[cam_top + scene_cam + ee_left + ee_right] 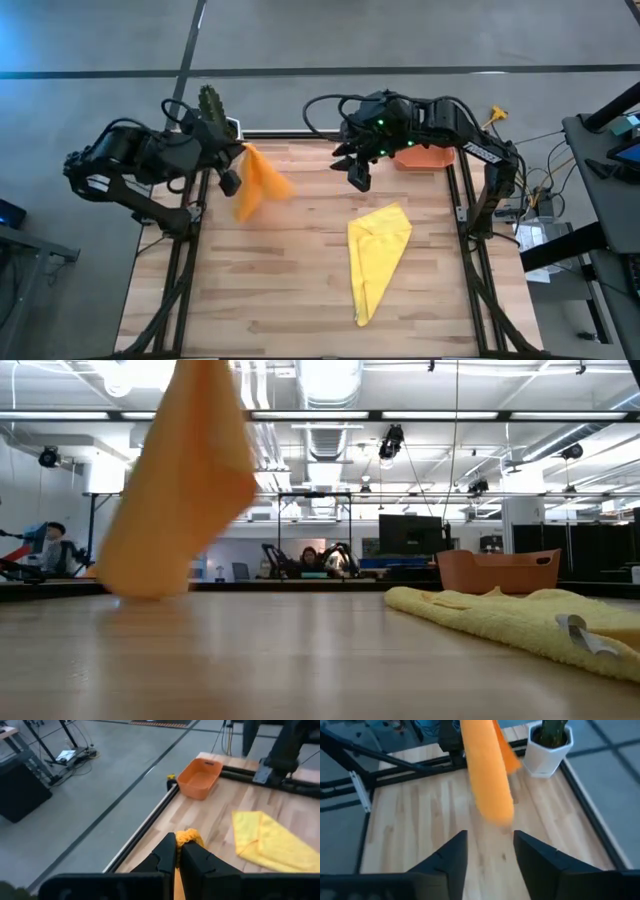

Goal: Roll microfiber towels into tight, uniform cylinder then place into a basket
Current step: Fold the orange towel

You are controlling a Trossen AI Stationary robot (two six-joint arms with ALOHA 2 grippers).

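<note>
The orange towel (262, 182) hangs in a long bunch from my left gripper (232, 183), which is shut on it above the table's far left part. It also shows in the low view (180, 480) and the right wrist view (487, 775). The yellow towel (378, 255) lies folded into a long wedge on the table's right half. The salmon-red basket (428, 157) stands at the far right corner, partly under my right arm. My right gripper (358, 178) hovers open above the table's far middle, pointing toward the orange towel, with nothing between its fingers (456, 851). My left gripper pinches a bunched bit of the orange towel (189, 837) between its two fingers; one layer or several, I cannot tell. The fingers slant downward from the table's left side. The towel hangs slack below them, its lower end (140, 588) close to the tabletop; whether it touches, I cannot tell.
A white pot with a green cactus (212, 108) stands at the far left corner, just behind the hanging towel. Black frame rails (185, 270) run along the table's left and right sides. Bare wood (270, 290) shows across the near left part.
</note>
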